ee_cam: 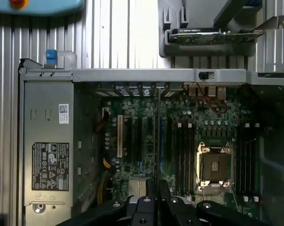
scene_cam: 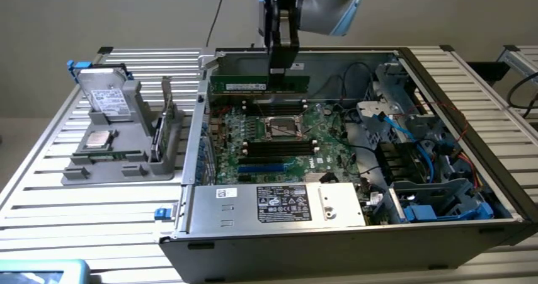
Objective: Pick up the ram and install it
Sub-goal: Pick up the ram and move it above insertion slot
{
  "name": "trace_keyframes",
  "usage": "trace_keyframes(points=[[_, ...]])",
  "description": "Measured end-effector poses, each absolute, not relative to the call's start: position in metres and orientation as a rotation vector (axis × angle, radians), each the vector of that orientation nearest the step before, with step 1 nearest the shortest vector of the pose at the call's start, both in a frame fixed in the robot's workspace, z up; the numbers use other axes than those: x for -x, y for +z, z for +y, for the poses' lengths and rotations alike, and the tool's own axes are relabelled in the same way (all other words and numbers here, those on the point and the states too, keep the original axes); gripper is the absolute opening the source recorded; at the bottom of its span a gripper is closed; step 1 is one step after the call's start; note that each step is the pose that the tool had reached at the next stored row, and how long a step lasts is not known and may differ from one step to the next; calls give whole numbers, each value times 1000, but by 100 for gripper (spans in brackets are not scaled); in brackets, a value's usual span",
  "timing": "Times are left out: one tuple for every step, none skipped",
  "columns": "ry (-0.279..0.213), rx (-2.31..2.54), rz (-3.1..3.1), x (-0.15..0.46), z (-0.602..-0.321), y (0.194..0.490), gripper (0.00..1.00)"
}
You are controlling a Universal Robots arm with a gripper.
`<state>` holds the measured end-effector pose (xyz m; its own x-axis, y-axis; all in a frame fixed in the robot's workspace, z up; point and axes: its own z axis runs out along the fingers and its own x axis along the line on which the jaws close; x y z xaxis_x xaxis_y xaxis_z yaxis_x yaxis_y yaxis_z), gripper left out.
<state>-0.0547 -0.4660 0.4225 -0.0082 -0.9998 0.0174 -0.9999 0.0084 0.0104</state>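
The ram [scene_cam: 252,83], a long green stick, hangs level in the air over the far part of the motherboard [scene_cam: 324,123] inside the open computer case [scene_cam: 470,133]. My gripper [scene_cam: 280,72] comes straight down from above and is shut on the stick a little right of its middle as the exterior view shows it. In the wrist view the ram [ee_cam: 157,141] appears edge-on as a thin line running out from my gripper [ee_cam: 157,186]. It hovers above the board beside the black memory slots [ee_cam: 182,150] and the processor socket [ee_cam: 216,165].
A silver power supply [scene_cam: 278,203] fills the case's near side, and cables and drive bays [scene_cam: 437,170] crowd the exterior view's right. Outside the case on the left, a grey holder [scene_cam: 118,155] carries a hard drive [scene_cam: 108,98] and an upright expansion card [scene_cam: 166,117].
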Motion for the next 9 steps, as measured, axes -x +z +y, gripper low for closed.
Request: trace_keyframes(points=[[8,-2198,-2216,50,-465,422,14],[8,-2198,-2217,46,-464,422,14],[8,-2198,-2217,41,-463,421,14],[8,-2198,-2217,38,-461,421,14],[8,-2198,-2217,35,-458,421,14],[8,-2198,-2216,34,-455,421,14],[8,-2198,-2217,33,-451,420,14],[9,-2199,-2217,33,-448,420,14],[10,-2199,-2218,32,-444,420,14]])
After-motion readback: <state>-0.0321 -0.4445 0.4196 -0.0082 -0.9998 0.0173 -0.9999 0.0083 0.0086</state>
